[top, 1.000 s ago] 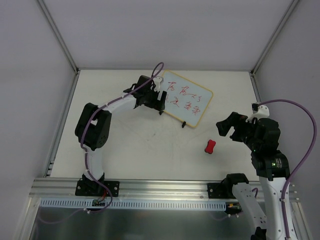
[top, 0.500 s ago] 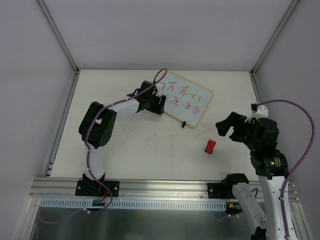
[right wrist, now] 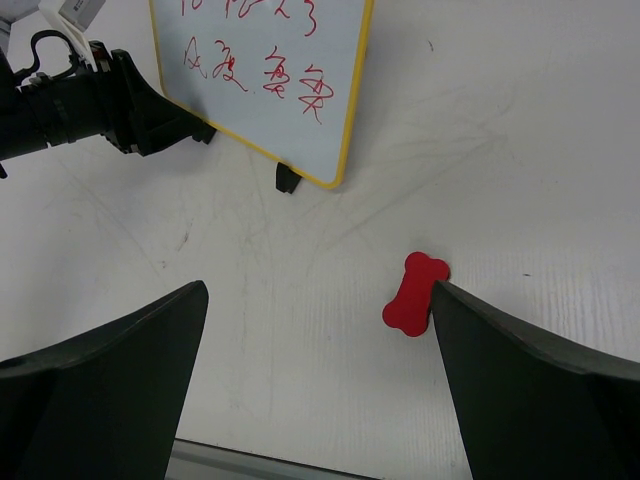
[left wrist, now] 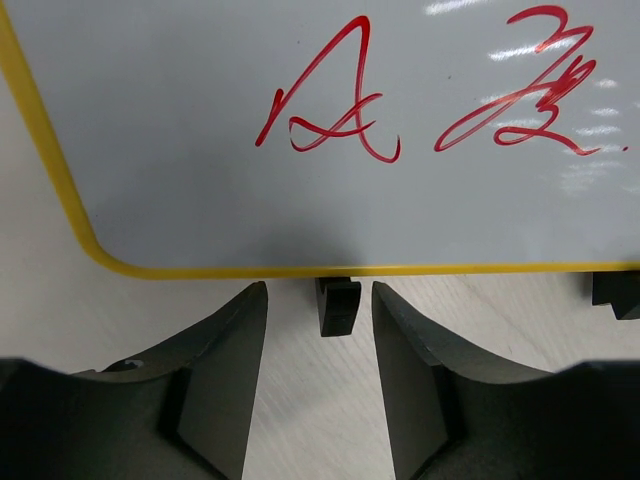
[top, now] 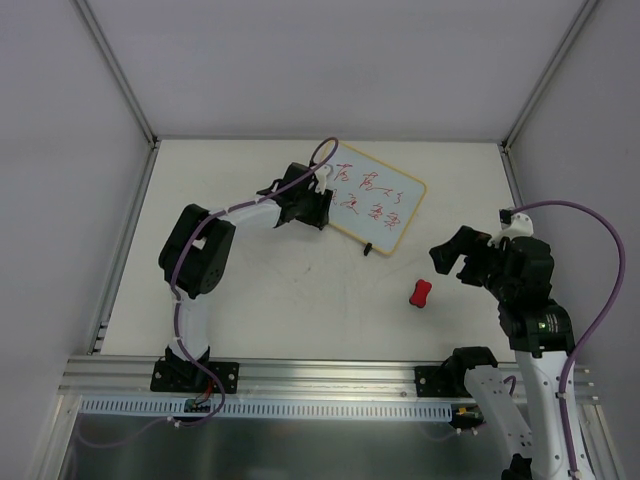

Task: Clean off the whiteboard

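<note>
Top view: the whiteboard sits at the far middle of the table, turned at an angle. Its red handwriting is too small to read. The left arm stretches forward with a bent elbow. The left gripper is at the board's near left edge, and its fingertips are hard to make out against the dark wrist. The right arm stands at the right. The right gripper hangs above the table, near a red bone-shaped eraser but apart from it.

Left wrist view: the board fills the top and is cut off on two sides. Only its yellow lower and left rims and two red scribbles show. The two dark fingers stand partly apart, either side of a black clip foot. A gap shows on each side, so nothing is gripped. A second foot is cut off at the right edge.

Right wrist view: the fingers are spread wide and hold nothing. The eraser lies on the table below, just beside the right-hand finger. The board's far part runs out of frame.
</note>
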